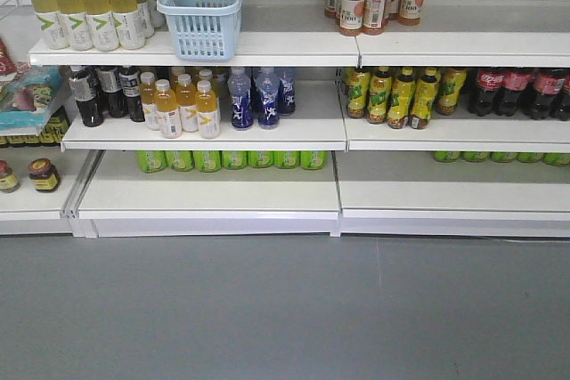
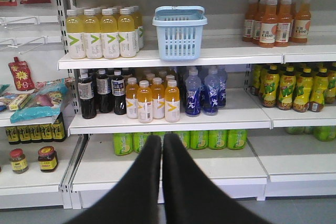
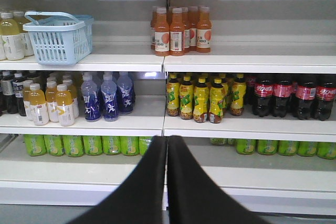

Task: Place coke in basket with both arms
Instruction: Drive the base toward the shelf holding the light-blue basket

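Top counter, left half, near front edge: basket, light, stiff. Middle counter, toward right edge: coke upright; likely full, heavyish, slick, so best gripped across labelled waist. Left gripper and right gripper clenched, empty.

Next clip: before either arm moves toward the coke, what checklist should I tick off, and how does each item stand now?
1. Coke found: ok, upright on the middle shelf, right bay.
2. Nothing in front of coke: ok.
3. Basket found: ok, upright on the upper shelf, left bay.
4. Basket interior clear: cannot tell, mostly hidden.
5. Left gripper empty: ok, shut.
6. Right gripper open for a grasp: not ok, shut.
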You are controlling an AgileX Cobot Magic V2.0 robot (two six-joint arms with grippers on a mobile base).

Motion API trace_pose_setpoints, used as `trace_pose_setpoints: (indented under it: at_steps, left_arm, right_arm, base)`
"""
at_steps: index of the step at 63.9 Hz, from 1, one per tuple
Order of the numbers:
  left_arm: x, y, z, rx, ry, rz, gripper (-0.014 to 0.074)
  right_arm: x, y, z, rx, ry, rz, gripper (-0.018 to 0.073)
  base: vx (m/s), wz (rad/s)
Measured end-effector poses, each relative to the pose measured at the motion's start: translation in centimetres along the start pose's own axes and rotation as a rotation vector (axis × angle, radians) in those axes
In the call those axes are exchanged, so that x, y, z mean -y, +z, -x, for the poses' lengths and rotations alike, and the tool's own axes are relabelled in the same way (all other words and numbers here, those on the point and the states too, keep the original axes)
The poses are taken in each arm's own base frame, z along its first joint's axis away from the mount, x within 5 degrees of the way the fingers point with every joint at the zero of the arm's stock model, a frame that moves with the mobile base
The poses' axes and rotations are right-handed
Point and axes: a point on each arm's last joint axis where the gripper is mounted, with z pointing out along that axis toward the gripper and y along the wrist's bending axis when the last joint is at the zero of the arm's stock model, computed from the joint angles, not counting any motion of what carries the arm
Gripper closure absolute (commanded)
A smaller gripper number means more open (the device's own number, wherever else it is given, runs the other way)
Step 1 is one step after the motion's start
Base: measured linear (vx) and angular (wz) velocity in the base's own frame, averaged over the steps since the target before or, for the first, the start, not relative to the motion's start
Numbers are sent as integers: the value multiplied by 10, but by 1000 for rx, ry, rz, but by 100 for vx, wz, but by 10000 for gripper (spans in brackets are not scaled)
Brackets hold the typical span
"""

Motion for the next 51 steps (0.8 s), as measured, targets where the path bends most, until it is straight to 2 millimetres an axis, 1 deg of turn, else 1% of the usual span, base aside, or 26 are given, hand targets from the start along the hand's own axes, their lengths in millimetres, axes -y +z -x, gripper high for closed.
trace_pose_setpoints:
  at_steps: [51]
  left_arm:
    - [0, 0, 0, 0, 0, -1, 603]
  right_arm:
    - [0, 0, 0, 1, 0, 0, 568]
  base:
    - [16, 5]
